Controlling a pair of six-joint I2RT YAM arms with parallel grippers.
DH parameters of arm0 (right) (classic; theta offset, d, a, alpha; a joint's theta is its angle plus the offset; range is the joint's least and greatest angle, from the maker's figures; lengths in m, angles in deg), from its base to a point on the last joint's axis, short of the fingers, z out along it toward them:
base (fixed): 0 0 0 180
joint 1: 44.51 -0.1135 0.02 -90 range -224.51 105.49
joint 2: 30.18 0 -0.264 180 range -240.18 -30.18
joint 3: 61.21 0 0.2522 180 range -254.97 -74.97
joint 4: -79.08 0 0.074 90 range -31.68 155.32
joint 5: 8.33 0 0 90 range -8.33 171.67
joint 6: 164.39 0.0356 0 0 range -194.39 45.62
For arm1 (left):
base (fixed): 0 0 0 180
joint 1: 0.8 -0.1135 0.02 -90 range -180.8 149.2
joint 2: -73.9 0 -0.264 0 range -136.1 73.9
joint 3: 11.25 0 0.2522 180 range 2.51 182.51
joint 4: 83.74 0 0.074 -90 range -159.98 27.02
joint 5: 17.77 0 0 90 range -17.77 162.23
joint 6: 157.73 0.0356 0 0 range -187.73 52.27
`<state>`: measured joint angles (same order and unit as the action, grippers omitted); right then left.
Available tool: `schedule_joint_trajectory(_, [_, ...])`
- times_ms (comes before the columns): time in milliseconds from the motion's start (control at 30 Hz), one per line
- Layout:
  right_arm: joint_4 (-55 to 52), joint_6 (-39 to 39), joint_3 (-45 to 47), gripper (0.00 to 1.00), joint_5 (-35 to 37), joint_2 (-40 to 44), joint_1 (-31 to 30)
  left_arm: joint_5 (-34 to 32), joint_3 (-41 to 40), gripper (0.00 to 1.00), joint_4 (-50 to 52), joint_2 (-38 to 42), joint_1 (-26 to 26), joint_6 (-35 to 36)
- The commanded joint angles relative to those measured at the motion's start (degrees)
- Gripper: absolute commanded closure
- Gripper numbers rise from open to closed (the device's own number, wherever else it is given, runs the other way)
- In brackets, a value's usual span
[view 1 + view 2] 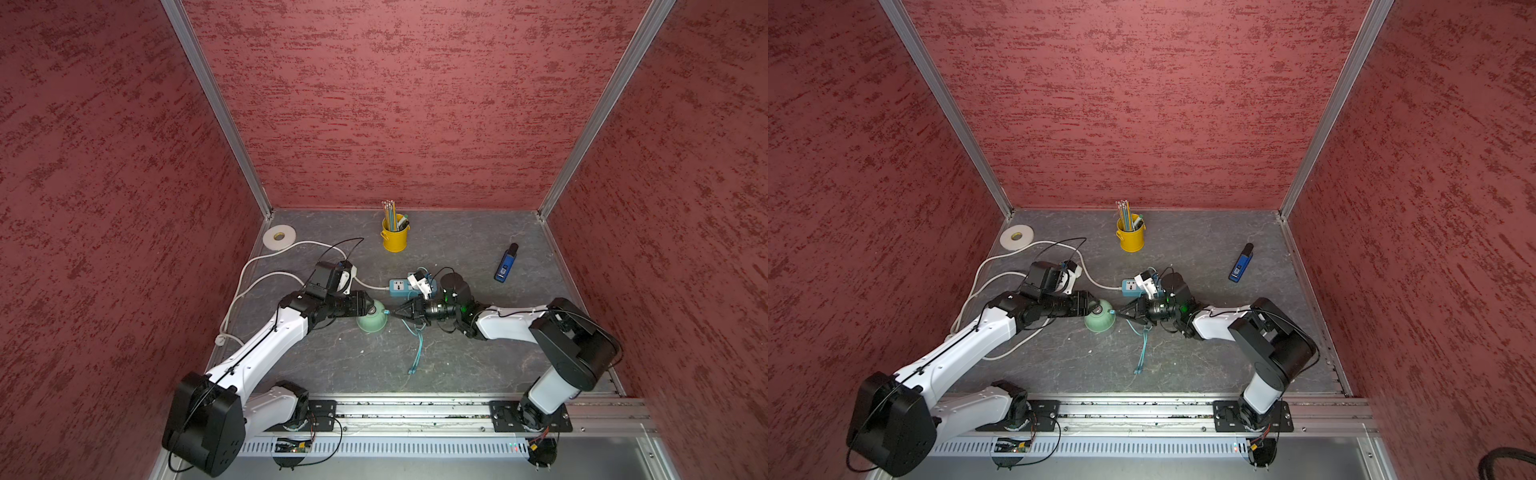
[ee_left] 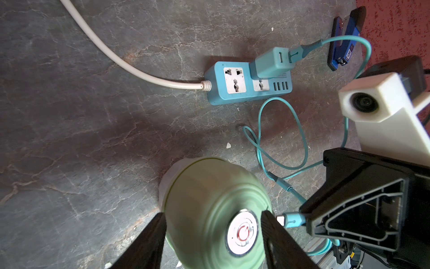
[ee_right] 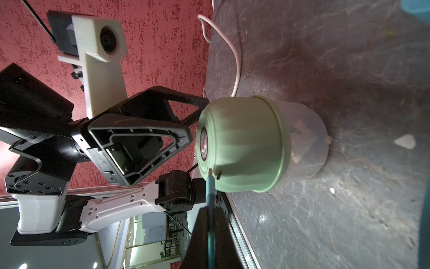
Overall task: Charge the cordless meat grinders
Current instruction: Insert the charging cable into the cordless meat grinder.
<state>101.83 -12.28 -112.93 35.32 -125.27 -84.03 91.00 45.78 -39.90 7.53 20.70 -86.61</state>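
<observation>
The left gripper (image 2: pixel 213 215) is half spread and clamped on the top of the grinder (image 1: pixel 371 322), mid-scene; the grinder should be braced firmly. The plug (image 3: pixel 210 186), pinched in the closed right gripper (image 3: pixel 210 209), is just beside the port (image 3: pixel 219 175). It should be squared up before being pushed in.

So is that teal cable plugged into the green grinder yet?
Not yet. The plug in the right gripper sits just beside the grinder port, which shows empty.
</observation>
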Motion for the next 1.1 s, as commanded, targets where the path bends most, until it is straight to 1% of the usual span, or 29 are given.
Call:
schedule_joint_trajectory(0, [-0.4,-1.3,0.6,1.00,0.2,0.8,0.2,-0.7,1.7,0.36,1.0,-0.6,-0.3,1.7])
schedule_joint_trajectory(233, [-0.1,-1.3,1.8,1.00,0.7,1.8,0.3,-0.7,1.8,0.40,1.9,-1.6,-0.3,2.5])
schedule_joint_trajectory(1067, [0.2,-1.4,0.5,1.00,1.5,0.6,0.8,-0.7,1.4,0.45,2.7,-3.0,-0.2,4.5])
